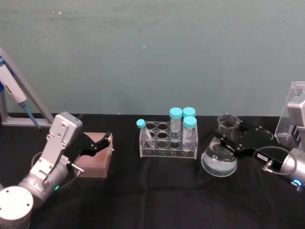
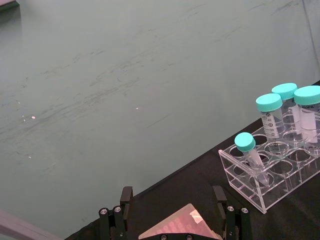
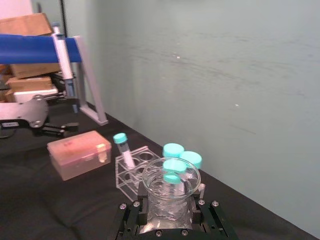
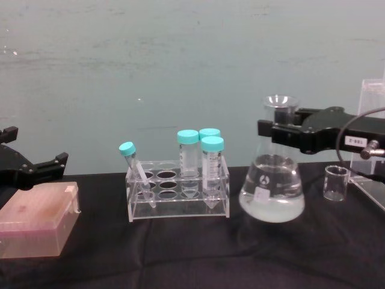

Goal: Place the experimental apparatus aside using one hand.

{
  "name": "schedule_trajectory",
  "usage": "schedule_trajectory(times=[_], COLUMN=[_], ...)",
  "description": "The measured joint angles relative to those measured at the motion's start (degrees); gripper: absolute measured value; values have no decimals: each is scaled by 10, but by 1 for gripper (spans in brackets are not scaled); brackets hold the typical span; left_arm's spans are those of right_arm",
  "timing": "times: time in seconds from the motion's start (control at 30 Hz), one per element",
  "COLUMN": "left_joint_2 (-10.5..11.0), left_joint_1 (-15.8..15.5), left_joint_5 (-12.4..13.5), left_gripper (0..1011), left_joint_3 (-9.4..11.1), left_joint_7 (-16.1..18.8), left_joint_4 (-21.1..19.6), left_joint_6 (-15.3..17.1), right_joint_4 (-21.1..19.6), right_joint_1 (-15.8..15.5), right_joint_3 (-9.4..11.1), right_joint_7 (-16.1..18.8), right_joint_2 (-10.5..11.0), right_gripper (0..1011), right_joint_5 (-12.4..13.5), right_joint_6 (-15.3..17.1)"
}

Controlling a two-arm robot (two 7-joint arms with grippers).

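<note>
One right hand (image 4: 278, 129) is pinching the flask (image 4: 272, 191) by its neck, just beside the small beaker (image 4: 335, 183). Left hand (image 1: 97, 143) is spreading wide over a pink box (image 4: 37, 218). Labels are too small to read.

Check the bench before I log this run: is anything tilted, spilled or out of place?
Only the small capped tube at the rack's left end: it leans, while the three big tubes stand upright. No spill shows. The right gripper grips the flask neck.

conical flask (image 4: 272, 191) neck held in right gripper (image 4: 278, 131) jaws, small beaker (image 4: 335, 183) just beside, tube rack (image 4: 178, 197) left
</note>
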Motion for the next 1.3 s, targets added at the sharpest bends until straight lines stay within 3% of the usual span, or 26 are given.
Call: schedule_trajectory(times=[1.3], left_joint_2=[0], left_joint_1=[0], left_joint_5=[0], left_gripper=[1000], left_joint_3=[0], left_joint_7=[0], left_joint_4=[0], left_joint_6=[0], right_joint_4=[-32], right_joint_1=[-54], right_joint_3=[66], right_joint_7=[-52], right_joint_2=[20], right_gripper=[461], right_joint_5=[-15], right_joint_6=[28])
